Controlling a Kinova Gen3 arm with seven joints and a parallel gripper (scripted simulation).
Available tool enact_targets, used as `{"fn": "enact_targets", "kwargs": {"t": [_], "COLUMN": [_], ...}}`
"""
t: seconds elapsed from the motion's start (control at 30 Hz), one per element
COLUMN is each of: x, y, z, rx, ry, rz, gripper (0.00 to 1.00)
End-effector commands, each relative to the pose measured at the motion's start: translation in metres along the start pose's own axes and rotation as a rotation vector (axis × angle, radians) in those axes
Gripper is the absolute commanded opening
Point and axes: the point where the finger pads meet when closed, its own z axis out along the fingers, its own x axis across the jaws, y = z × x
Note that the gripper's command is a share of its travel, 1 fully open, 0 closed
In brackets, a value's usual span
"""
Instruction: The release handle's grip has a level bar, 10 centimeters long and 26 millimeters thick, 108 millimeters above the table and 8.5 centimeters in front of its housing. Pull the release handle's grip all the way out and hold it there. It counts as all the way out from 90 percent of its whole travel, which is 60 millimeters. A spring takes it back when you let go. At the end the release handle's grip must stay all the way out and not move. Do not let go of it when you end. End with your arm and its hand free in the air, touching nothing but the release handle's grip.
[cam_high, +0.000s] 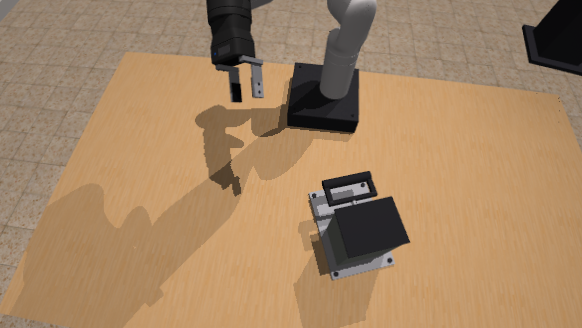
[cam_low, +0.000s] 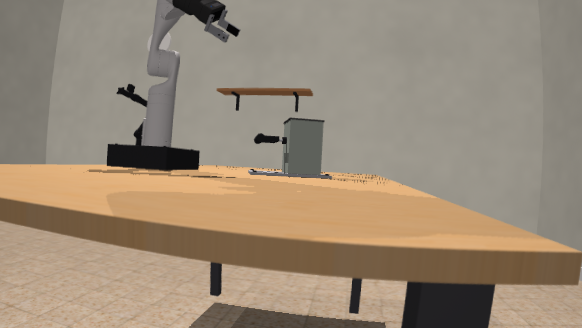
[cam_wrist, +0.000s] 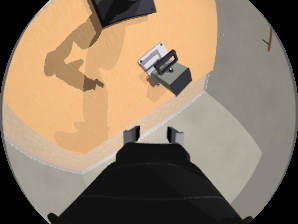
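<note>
The release handle's grip (cam_high: 346, 184) is a black loop with a level bar, standing out from a grey housing with a dark top (cam_high: 367, 230) on a grey base plate on the wooden table. In the exterior view the grip (cam_low: 266, 138) sticks out to the left of the housing (cam_low: 303, 146). The wrist view shows grip and housing small and far below (cam_wrist: 166, 68). My gripper (cam_high: 246, 85) is open and empty, high in the air and well away from the grip, to the left of the arm's base; it also shows in the exterior view (cam_low: 223, 28) and in the wrist view (cam_wrist: 153, 135).
The arm's black base block (cam_high: 324, 97) stands on the table behind the housing. A wooden shelf on brackets (cam_low: 265, 92) hangs on the back wall. A black object (cam_high: 555, 37) sits off the table at the far right.
</note>
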Motion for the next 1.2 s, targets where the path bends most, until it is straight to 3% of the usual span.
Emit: {"fn": "enact_targets", "kwargs": {"t": [0.0,0.73,0.9,1.03,1.1,1.17], "x": [0.0,0.002,0.008,0.017,0.017,0.022], "y": [0.0,-0.003,-0.018,-0.042,-0.042,-0.057], "z": [0.0,0.002,0.012,0.025,0.025,0.032], "rx": [-0.001,0.014,0.081,0.182,0.182,0.249], "ry": [0.0,0.004,0.02,0.045,0.045,0.061], "rz": [-0.001,-0.01,-0.052,-0.122,-0.122,-0.172], "gripper": [1.0,1.0,1.0,1.0,1.0,1.0]}}
